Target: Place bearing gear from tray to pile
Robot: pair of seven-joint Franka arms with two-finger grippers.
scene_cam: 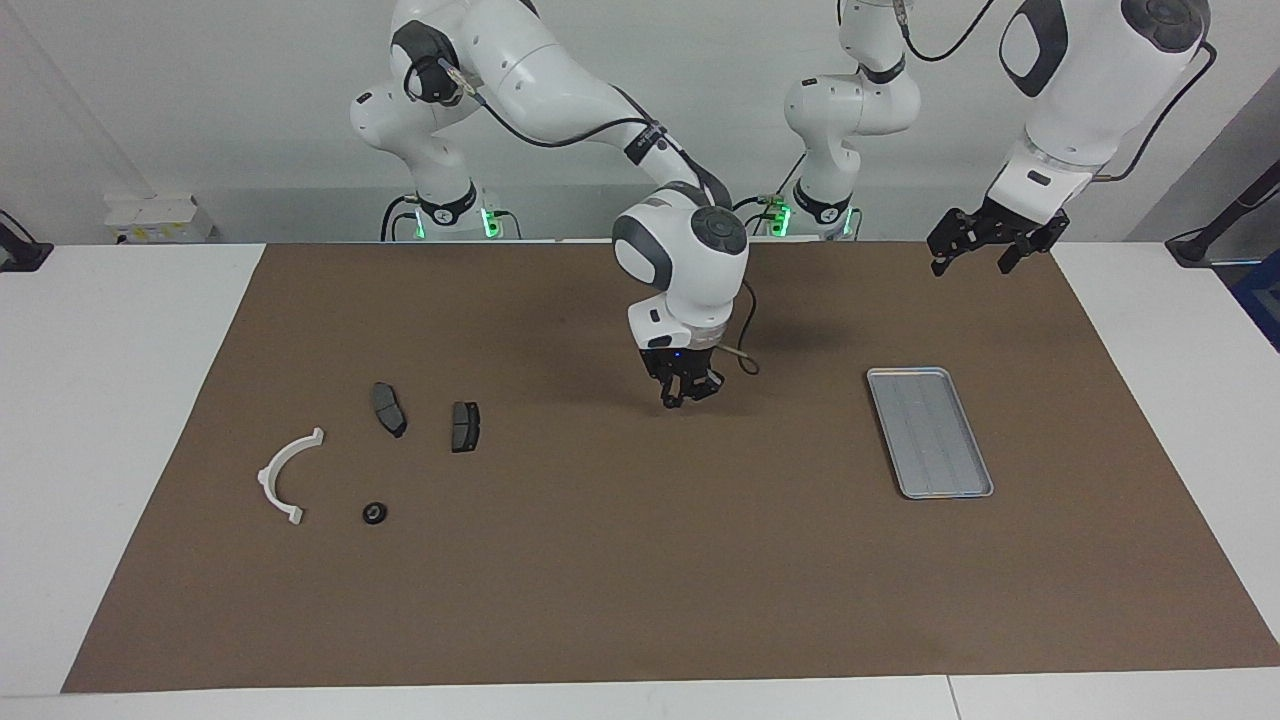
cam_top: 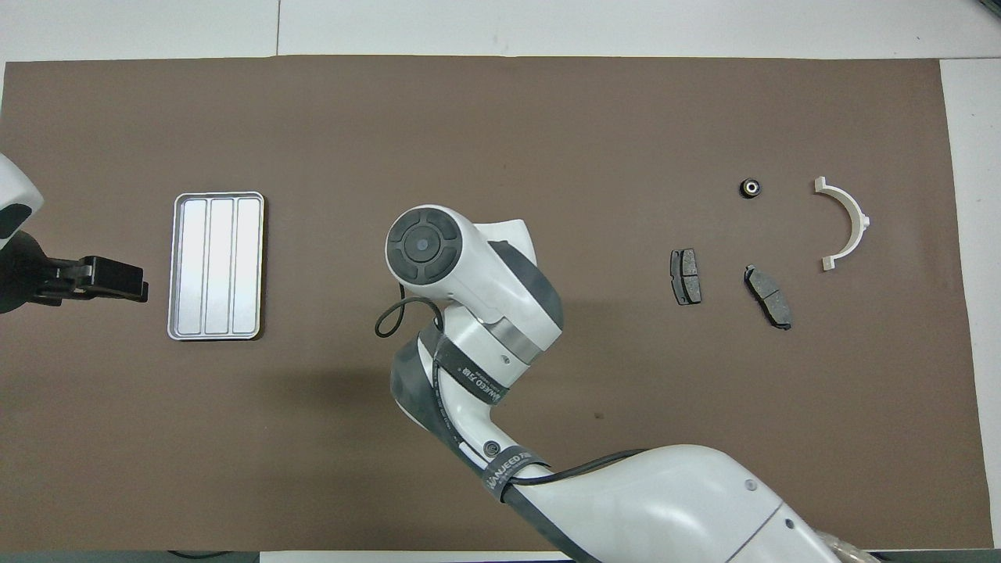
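Note:
The bearing gear [scene_cam: 375,512] [cam_top: 751,188], a small dark ring, lies on the mat in the pile, beside the white half-ring bracket [scene_cam: 284,476] [cam_top: 847,223] and farther from the robots than the two dark brake pads [scene_cam: 388,409] [scene_cam: 465,426] [cam_top: 685,276] [cam_top: 769,295]. The silver tray [scene_cam: 930,432] [cam_top: 217,266] holds nothing. My right gripper [scene_cam: 690,394] hangs nearly closed over the middle of the mat, between tray and pile; in the overhead view its own wrist hides it. My left gripper [scene_cam: 975,262] [cam_top: 117,280] waits open, raised over the mat beside the tray.
A brown mat [scene_cam: 640,600] [cam_top: 500,117] covers the table, with white table edge [scene_cam: 100,400] around it. The right arm's cable loop [scene_cam: 745,362] [cam_top: 389,322] hangs by its wrist.

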